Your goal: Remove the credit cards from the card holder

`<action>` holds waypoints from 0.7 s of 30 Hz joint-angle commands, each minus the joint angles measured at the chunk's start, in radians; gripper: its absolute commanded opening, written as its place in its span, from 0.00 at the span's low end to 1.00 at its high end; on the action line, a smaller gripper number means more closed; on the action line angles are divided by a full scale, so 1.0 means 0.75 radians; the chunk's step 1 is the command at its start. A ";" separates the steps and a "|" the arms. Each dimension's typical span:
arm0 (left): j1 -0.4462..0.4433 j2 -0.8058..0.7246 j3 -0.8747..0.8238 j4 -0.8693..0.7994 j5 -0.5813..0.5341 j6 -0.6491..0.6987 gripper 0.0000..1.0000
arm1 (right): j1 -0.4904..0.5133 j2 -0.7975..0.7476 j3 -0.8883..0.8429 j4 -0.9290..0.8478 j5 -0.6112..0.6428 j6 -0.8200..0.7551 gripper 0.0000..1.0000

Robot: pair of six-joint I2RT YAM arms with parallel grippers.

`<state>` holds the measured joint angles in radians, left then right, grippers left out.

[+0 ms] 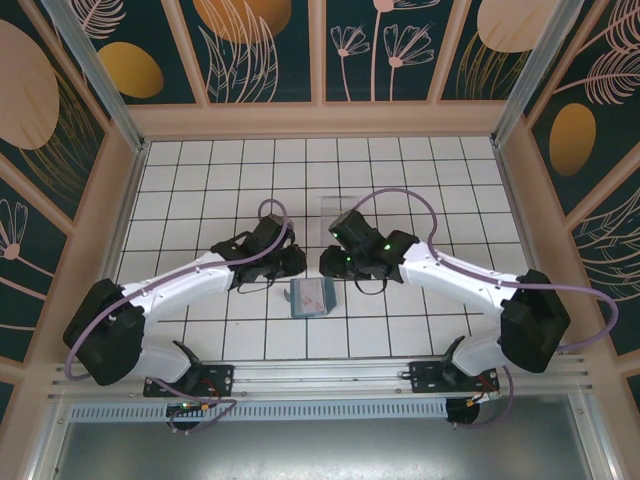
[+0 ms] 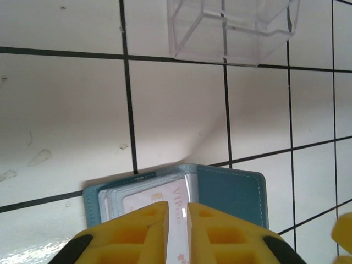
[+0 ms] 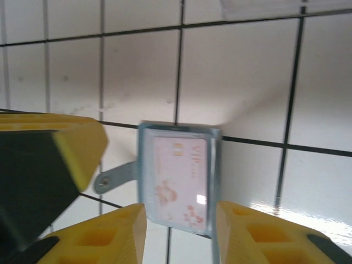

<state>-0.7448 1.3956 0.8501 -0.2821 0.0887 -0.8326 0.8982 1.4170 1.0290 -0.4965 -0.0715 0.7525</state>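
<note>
Card holder (image 3: 179,165) beneath right gripper (image 3: 179,213)

Left gripper (image 2: 177,212) narrowly parted, right gripper (image 3: 180,212) open

"VIP" on the pale card (image 3: 181,181)

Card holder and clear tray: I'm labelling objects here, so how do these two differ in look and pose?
The card holder is opaque teal-blue; the clear tray is see-through. The card holder lies flat and open, a pale pink card showing inside; the clear tray stands as a walled box. The card holder lies nearer the near edge of the table; the clear tray lies beyond it. Both rest on the tiled table.
</note>
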 commanded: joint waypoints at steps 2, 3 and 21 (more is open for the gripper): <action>0.000 -0.094 -0.015 -0.096 -0.113 -0.043 0.17 | -0.010 0.050 0.013 0.146 -0.227 -0.018 0.31; 0.000 -0.113 -0.028 -0.094 -0.118 -0.052 0.16 | -0.011 0.065 0.003 0.184 -0.274 -0.010 0.29; -0.094 0.026 0.023 0.016 0.002 -0.142 0.15 | -0.095 0.225 -0.356 0.483 -0.412 -0.006 0.17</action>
<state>-0.7952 1.3788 0.8349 -0.2962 0.0711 -0.9112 0.8318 1.5738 0.7822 -0.1856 -0.3660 0.7456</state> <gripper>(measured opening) 0.153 0.174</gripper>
